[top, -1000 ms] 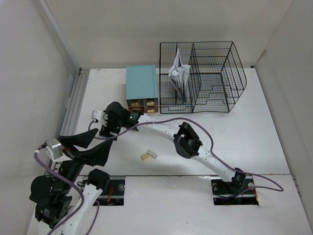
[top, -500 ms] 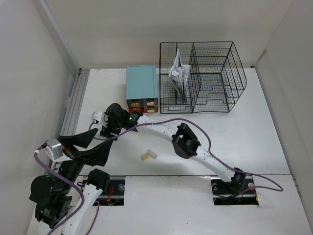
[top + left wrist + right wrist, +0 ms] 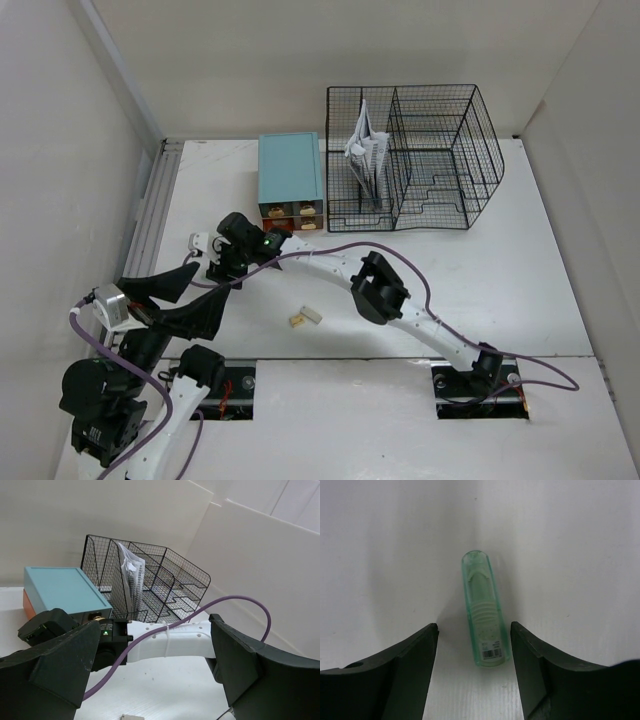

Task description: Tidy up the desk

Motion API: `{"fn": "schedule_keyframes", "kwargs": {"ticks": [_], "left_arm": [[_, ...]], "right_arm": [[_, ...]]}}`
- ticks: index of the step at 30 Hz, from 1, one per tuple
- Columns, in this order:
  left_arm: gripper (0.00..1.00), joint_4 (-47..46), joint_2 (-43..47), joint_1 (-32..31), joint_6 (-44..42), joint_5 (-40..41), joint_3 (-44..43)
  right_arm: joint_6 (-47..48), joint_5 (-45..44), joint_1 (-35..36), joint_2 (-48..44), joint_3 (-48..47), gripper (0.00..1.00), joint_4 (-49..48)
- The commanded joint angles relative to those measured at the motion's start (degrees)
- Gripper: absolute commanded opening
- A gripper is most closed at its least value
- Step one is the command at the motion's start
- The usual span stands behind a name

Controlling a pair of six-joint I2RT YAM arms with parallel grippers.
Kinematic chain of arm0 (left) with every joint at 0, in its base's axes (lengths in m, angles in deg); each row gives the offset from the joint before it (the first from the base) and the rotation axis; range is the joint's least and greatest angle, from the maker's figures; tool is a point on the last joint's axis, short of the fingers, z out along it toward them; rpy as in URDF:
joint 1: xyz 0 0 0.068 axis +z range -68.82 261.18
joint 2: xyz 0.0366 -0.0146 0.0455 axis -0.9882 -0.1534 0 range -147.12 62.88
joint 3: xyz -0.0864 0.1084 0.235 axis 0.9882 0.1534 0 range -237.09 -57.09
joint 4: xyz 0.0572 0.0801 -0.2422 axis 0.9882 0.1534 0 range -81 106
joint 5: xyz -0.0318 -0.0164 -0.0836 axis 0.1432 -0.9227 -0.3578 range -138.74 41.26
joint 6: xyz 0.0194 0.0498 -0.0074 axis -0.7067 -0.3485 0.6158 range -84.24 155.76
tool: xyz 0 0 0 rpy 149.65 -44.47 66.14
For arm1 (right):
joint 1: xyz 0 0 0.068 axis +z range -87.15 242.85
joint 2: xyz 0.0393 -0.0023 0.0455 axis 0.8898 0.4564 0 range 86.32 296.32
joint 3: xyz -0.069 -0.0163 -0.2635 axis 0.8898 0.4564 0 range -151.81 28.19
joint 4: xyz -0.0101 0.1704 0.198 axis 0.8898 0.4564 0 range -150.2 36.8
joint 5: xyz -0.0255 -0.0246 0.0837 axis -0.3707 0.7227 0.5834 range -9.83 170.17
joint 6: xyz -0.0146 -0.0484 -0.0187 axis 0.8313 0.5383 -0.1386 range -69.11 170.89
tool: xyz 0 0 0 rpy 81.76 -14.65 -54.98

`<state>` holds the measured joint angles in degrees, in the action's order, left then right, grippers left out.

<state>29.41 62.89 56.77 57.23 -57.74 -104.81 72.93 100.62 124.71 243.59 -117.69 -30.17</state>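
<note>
The white desk (image 3: 500,270) fills the top view. My right gripper (image 3: 214,262) reaches far left across it, closing and pointing down. In the right wrist view a translucent green tube (image 3: 482,610) with a barcode lies flat on the desk between my closing fingers (image 3: 400,675), touching neither; my right gripper (image 3: 473,630) straddles its near end. The tube is hidden under the gripper in the top view. My left gripper (image 3: 195,295) is open and empty just beside the right gripper, raised above the desk. In the left wrist view (image 3: 155,630) it looks over the right arm.
A teal drawer box (image 3: 291,170) with orange drawer fronts stands at the back. Beside it a black wire rack (image 3: 410,155) holds papers (image 3: 365,150). A small white and tan piece (image 3: 305,317) lies near the front. A metal rail (image 3: 150,215) runs along the left edge.
The right arm has shifted very slightly, its elbow a little lower and left. The left arm has not moved. The left gripper stays open; the right gripper is closing.
</note>
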Motion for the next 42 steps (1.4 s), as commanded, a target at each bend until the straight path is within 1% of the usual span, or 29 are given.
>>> {"fn": "schedule_keyframes", "kwargs": {"ticks": [1, 5, 8, 10, 11, 15, 21, 22, 25, 29, 32, 37, 42], "left_arm": [[0.91, -2.3, 2.4, -0.1, -0.2, -0.1, -1.6], [0.91, -2.3, 3.0, -0.1, -0.2, -0.1, -2.1], [0.91, -1.8, 3.5, -0.1, 0.3, -0.1, -2.1], [0.91, -1.8, 3.5, -0.1, 0.3, -0.1, -2.1], [0.91, -1.8, 3.5, -0.1, 0.3, -0.1, -2.6], [0.92, -1.2, 4.6, -0.1, 0.8, -0.1, -2.6], [0.92, -0.2, 5.2, -0.1, 0.8, -0.1, -3.8], [0.92, -0.2, 5.2, -0.1, 0.8, -0.1, -3.8], [0.92, 0.3, 5.2, -0.1, 0.8, -0.1, -3.8], [0.92, 0.3, 5.2, -0.1, 1.4, -0.1, -3.8], [0.92, -0.3, 5.7, -0.1, 1.4, -0.1, -3.3], [0.92, -1.4, 5.7, -0.1, 1.4, -1.3, -2.7], [0.92, -1.4, 6.2, -0.1, 1.9, -1.8, -2.1]], "right_arm": [[-0.8, 4.3, 0.2, 0.8, 0.1, 0.65, 4.1], [-1.4, 6.8, 0.2, -1.3, 3.7, 0.64, 4.6], [-1.9, 8.0, 0.2, -1.9, 4.5, 0.61, 5.1], [-1.9, 8.0, 0.2, -1.9, 5.0, 0.57, 5.8], [-1.9, 8.0, 0.2, -1.9, 5.0, 0.52, 5.8], [-2.4, 8.0, 0.2, -2.5, 6.6, 0.44, 5.8], [-3.0, 6.4, 0.2, -3.0, 7.1, 0.39, 5.8], [-3.0, 5.9, 0.2, -3.0, 7.7, 0.36, 6.3], [-3.0, 5.4, 0.2, -4.2, 9.0, 0.31, 6.3], [-3.0, 4.1, 0.2, -7.4, 13.9, 0.24, 6.3], [-2.4, 2.8, 0.2, -11.5, 16.9, 0.21, 6.3], [-0.5, 0.9, 0.2, -18.2, 22.0, 0.21, 5.8], [0.5, -1.3, 0.2, -22.8, 25.6, 0.21, 5.8]]}}
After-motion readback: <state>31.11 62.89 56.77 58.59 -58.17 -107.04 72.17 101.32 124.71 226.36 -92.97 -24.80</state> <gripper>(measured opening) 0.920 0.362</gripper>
